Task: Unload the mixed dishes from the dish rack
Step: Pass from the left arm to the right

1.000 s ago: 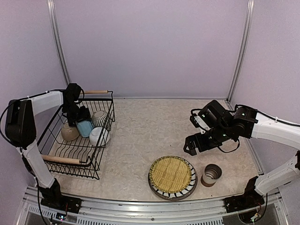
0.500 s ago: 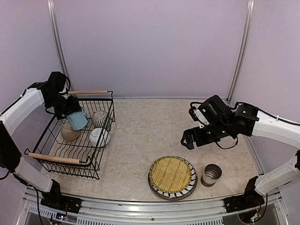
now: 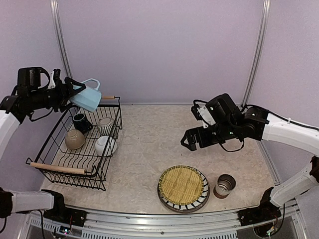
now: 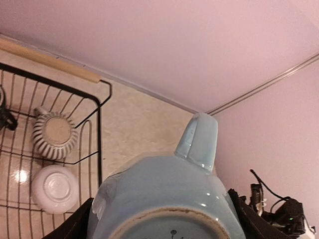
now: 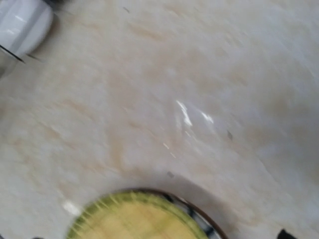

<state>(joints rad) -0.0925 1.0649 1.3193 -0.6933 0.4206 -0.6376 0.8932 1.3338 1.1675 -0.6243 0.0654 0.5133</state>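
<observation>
My left gripper (image 3: 75,93) is shut on the light blue mug (image 3: 87,97) and holds it tilted, high above the far end of the dish rack (image 3: 60,172). In the left wrist view the mug (image 4: 164,194) fills the bottom, base toward the camera, handle up. In the rack lie the black mug (image 3: 79,122), the beige bowl (image 3: 74,140), the white bowl (image 3: 105,145) and the grey-striped pot (image 3: 105,126). The yellow woven mat (image 3: 182,184) lies on the striped plate (image 3: 199,201) at the front. The brown-white cup (image 3: 225,185) stands to its right. My right gripper (image 3: 192,141) is open and empty above the table's middle.
The rack's wooden handles (image 3: 57,168) sit at its near and far ends. The left wrist view shows the pot (image 4: 54,134) and white bowl (image 4: 54,188) below. The blurred right wrist view shows the mat (image 5: 129,219) and a white bowl (image 5: 20,25). Purple walls enclose the table.
My left gripper has lifted the blue mug out of the rack, up and toward the back left. My right arm has moved left over the table's middle.
</observation>
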